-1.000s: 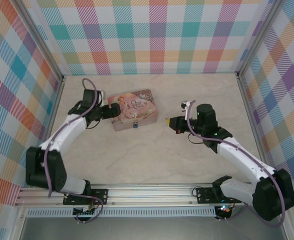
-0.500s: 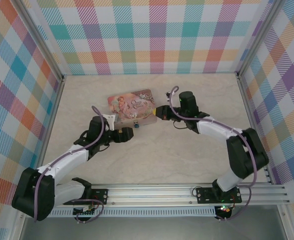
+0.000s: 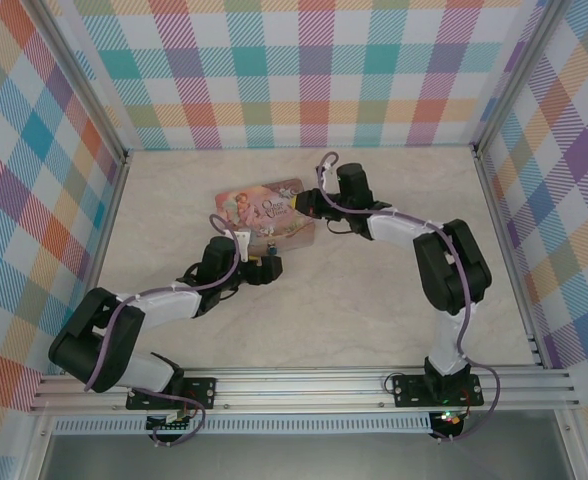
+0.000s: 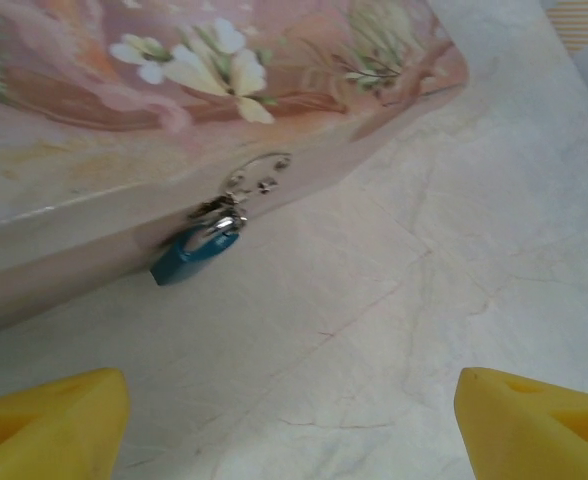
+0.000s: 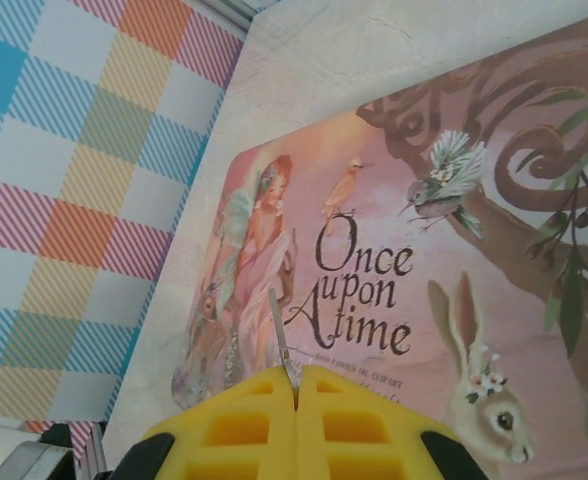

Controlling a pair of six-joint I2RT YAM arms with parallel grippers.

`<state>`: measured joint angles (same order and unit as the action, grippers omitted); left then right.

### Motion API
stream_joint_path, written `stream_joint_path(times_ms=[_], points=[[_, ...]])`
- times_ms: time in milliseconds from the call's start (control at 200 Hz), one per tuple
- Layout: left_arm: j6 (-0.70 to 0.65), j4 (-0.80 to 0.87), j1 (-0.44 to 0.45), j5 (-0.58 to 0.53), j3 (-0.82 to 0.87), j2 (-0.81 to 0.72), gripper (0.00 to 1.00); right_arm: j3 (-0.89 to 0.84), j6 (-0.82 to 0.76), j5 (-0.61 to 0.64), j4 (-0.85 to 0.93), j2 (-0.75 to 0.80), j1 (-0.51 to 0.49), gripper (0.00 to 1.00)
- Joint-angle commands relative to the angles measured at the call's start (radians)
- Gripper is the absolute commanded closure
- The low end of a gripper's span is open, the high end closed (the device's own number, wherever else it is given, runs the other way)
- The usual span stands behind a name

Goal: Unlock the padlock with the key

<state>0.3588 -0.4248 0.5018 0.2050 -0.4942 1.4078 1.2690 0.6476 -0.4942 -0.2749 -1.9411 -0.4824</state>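
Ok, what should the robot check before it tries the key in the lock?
1. Key held tight: ok, the right gripper is shut on it.
2. Padlock in sight: ok, it hangs on the front of the tin.
3. Padlock held steady: not ok, the left gripper is open and short of it.
4. Key close to the padlock: not ok, it is above the tin's lid.
5. Keyhole facing the key: cannot tell.

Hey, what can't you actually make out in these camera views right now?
1. The padlock: its keyhole, left wrist view, blurred and too small.
2. The key: its bow, right wrist view, buried between the right gripper's shut fingers.
3. The left gripper: most of both fingers, left wrist view, cut off by the bottom edge.
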Motion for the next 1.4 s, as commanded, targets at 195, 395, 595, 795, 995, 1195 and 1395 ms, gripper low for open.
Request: stream_joint_path(times_ms=[195,395,595,795,995,1195,1395], points=[[-0.021,-0.007,0.009,-0.063,-0.012,-0.002,0.15,0.014,0.010,-0.001,0.063,-0.060,-0.009,1.00],[-0.029,0.012,0.009,-0.070,-0.009,-0.010,0.15,-0.016,0.053,-0.026,0.023,-0.080,-0.008,1.00],[-0.036,0.025,0.009,-0.078,-0.003,-0.023,0.14,-0.084,0.110,-0.032,-0.014,-0.090,-0.008,1.00],[-0.045,0.035,0.009,-0.075,-0.001,-0.029,0.14,-0.129,0.106,-0.005,0.074,-0.062,-0.010,1.00],[-0.052,0.033,0.009,-0.057,0.002,-0.037,0.14,-0.175,0.126,-0.003,0.108,-0.043,-0.023,1.00],[-0.056,0.004,0.009,-0.017,0.017,-0.026,0.14,-0.255,0.180,0.010,0.056,0.018,-0.044,1.00],[-0.059,-0.040,0.036,-0.081,0.056,-0.020,0.21,-0.285,0.207,0.036,0.033,0.052,-0.066,1.00]])
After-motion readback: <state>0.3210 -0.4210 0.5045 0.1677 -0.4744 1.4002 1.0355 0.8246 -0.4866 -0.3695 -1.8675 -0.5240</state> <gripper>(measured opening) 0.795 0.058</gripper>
